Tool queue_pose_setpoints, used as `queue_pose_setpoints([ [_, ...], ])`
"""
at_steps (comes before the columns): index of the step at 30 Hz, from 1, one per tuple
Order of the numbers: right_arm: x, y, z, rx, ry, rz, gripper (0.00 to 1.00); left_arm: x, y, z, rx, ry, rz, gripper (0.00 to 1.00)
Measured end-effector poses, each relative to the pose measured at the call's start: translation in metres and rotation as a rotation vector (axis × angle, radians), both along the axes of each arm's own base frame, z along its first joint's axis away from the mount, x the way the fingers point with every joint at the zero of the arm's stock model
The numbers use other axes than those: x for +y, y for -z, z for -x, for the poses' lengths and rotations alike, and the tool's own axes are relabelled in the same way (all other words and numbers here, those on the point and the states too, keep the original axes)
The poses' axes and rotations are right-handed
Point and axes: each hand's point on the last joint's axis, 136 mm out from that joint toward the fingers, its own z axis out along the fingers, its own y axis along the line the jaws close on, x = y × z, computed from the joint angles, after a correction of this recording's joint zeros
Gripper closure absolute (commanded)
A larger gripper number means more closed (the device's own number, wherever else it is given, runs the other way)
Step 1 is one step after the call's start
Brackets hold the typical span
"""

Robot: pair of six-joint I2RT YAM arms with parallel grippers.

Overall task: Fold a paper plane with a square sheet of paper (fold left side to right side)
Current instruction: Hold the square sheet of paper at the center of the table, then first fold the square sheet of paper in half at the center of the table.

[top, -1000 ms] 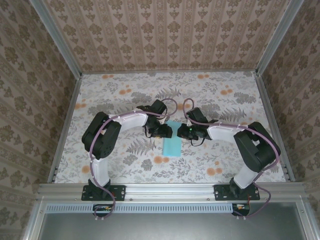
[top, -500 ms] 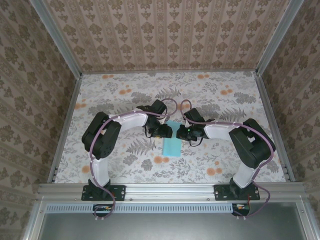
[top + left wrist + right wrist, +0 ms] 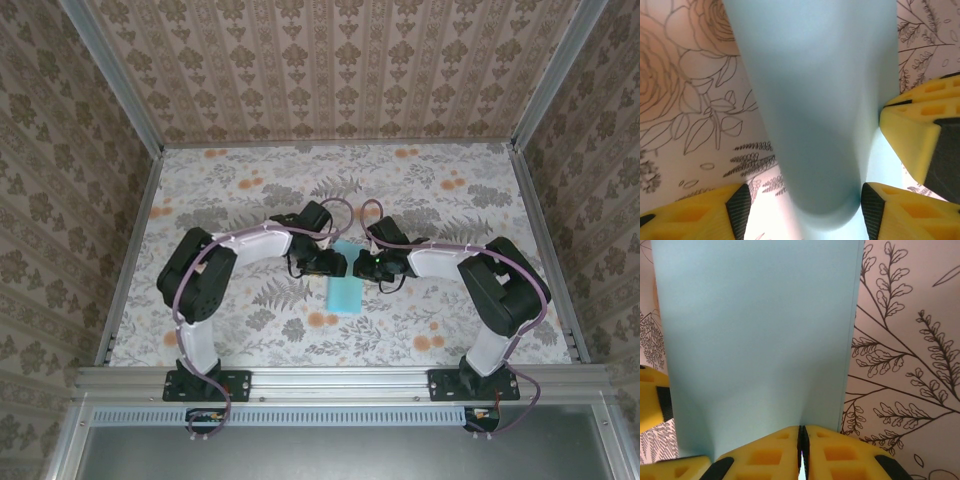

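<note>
In the overhead view the sheet of paper (image 3: 346,295) is seen at the middle of the frame on the flowered table (image 3: 230,190), doubled into a narrow strip whose long axis runs from top to bottom of the picture. Its upper end is flanked by the left gripper (image 3: 335,263) on the picture's left and the right gripper (image 3: 362,266) on the picture's right, both equally close. The lower end lies free.

In the left wrist view the left gripper (image 3: 801,212) is shown at the bottom edge with its jaws held well apart. The rounded, uncreased bend of the paper (image 3: 815,100) bulges between them and runs toward the top of the frame. Whether the pads touch it cannot be told.

In the right wrist view the right gripper (image 3: 802,442) is seen pressed together at bottom centre, pressing down on top of the paper (image 3: 755,330), and the strip extends straight up the frame. The bend is judged to need flattening from the left arm's side while the edges are pinned
</note>
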Motion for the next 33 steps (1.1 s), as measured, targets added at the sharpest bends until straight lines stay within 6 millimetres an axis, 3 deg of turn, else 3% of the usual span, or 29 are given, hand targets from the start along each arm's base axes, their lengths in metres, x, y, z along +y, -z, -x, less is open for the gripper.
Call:
queue_pose_setpoints([
  [6, 0.0, 0.0, 0.0, 0.0, 0.0, 0.001, 0.87, 0.015, -0.045, -0.013, -0.087, -0.049, 0.094, 0.36],
  [11, 0.0, 0.0, 0.0, 0.001, 0.0, 0.001, 0.87, 0.014, -0.069, -0.016, -0.111, -0.061, 0.211, 0.48],
  [16, 0.0, 0.0, 0.0, 0.001, 0.0, 0.001, 0.87, -0.005, -0.065, -0.001, -0.028, -0.028, 0.339, 0.64],
  [21, 0.0, 0.0, 0.0, 0.002, 0.0, 0.001, 0.87, -0.025, -0.058, 0.004, 0.036, -0.005, 0.422, 0.73],
  [27, 0.0, 0.0, 0.0, 0.001, -0.003, 0.003, 0.87, -0.039, -0.044, 0.007, 0.085, 0.014, 0.462, 0.76],
  [33, -0.001, 0.001, 0.0, 0.0, -0.005, 0.006, 0.87, -0.037, -0.022, 0.007, 0.118, -0.001, 0.423, 0.77],
])
